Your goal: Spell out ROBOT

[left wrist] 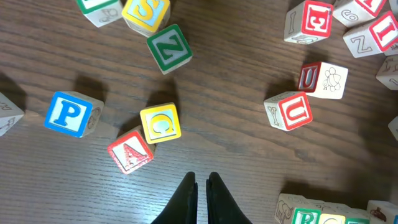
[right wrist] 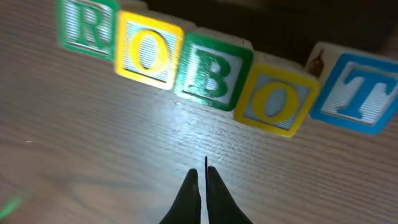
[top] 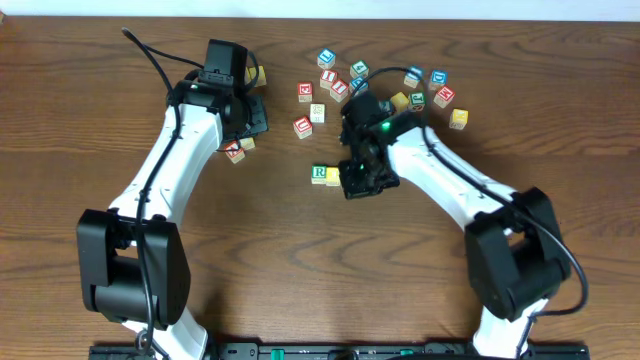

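The right pincer, closed and empty, hangs near the ROBOT row, apart

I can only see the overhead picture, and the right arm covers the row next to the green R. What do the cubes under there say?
Observer: The right wrist camera shows five cubes in a row: R cube, first O cube, B cube, second O cube, T cube. It reads ROBOT.
Operator: Is that arm's pincer holding one?
Observer: No, the right pincer is shut on nothing, short of the row.
Operator: And the left one?
Observer: The left pincer is shut and empty too, near a red A cube.
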